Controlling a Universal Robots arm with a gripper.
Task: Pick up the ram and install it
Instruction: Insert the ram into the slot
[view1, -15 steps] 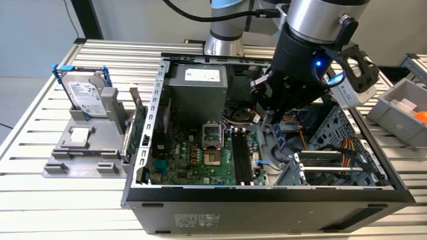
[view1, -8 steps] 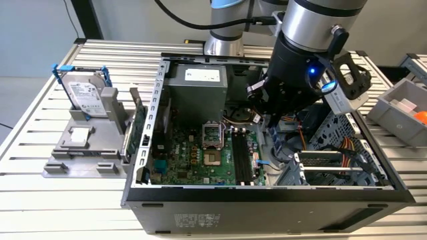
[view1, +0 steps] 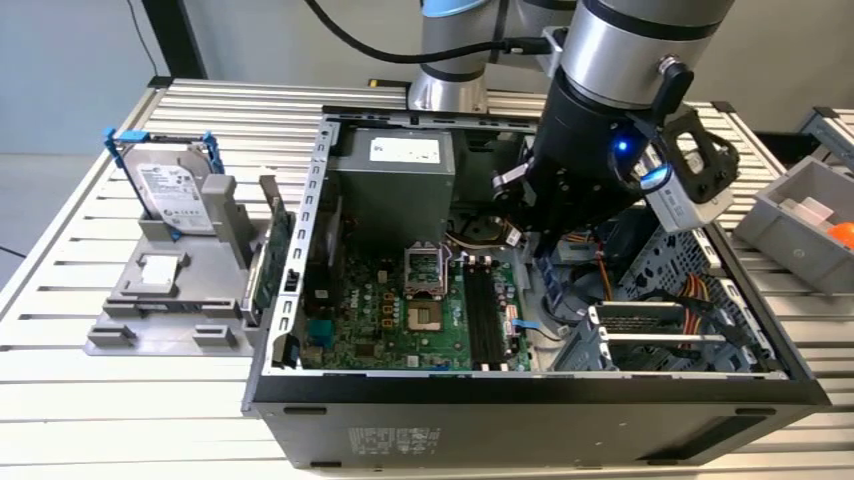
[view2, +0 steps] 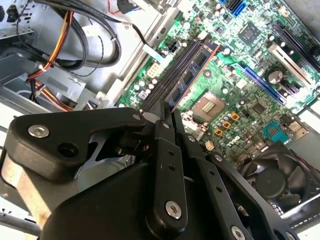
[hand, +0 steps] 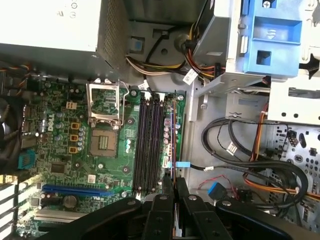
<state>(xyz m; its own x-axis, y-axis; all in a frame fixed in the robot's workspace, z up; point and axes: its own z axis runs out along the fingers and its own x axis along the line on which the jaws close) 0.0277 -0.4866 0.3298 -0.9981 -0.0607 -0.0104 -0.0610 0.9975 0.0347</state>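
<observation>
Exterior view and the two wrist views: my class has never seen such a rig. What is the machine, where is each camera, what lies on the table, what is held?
The machine is a robot arm with a gripper. The exterior view comes from a camera off the arm; both wrist views come from cameras riding near its wrist. On the slatted metal table stands an open computer case, with a hard drive in a blue frame at the exterior view's left. The gripper appears shut on the ram, a thin bluish stick, in the air to one side of the memory slots of the motherboard.
</observation>
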